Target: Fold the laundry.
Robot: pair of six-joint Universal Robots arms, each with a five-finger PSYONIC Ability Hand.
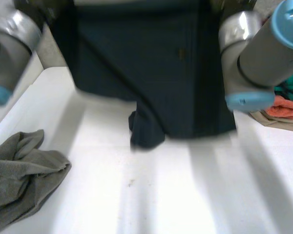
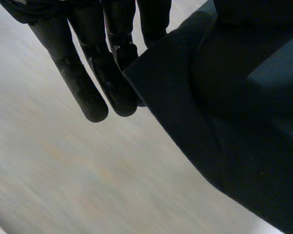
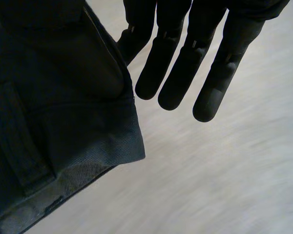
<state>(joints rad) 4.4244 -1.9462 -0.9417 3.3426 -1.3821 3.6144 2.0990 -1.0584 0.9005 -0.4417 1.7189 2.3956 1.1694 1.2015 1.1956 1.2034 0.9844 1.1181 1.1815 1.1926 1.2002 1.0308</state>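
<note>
Dark garment (image 1: 161, 73): a navy piece with stitched seams. It hung spread between the two arms over the far middle of the desk (image 1: 185, 195). Its lower edge was down near the desktop, with one bunched fold lowest at the middle. Whether that fold touched the desk could not be told.

Left hand (image 2: 95, 73): fingers straight and pressed side by side, pointing about level, tipped slightly upward. One corner of the dark garment (image 2: 234, 122) lapped over the finger nearest the cloth and was pinched there. The rest of the cloth fell away beside the hand.

Right hand (image 3: 185, 63): fingers straight and close together, pointing somewhat upward. The opposite side edge of the dark garment (image 3: 53, 97) was pinched at the finger nearest it, with a hemmed corner hanging just beside the fingertips.

Left arm (image 1: 12, 39): raised at the garment's left side.

Right arm (image 1: 263, 53): raised at the garment's right side.

Grey cloth (image 1: 24, 170): crumpled on the near left part of the desk, well apart from the dark garment.

Pile of cloths (image 1: 288, 105): orange and teal pieces heaped at the right edge, partly behind the right arm.
</note>
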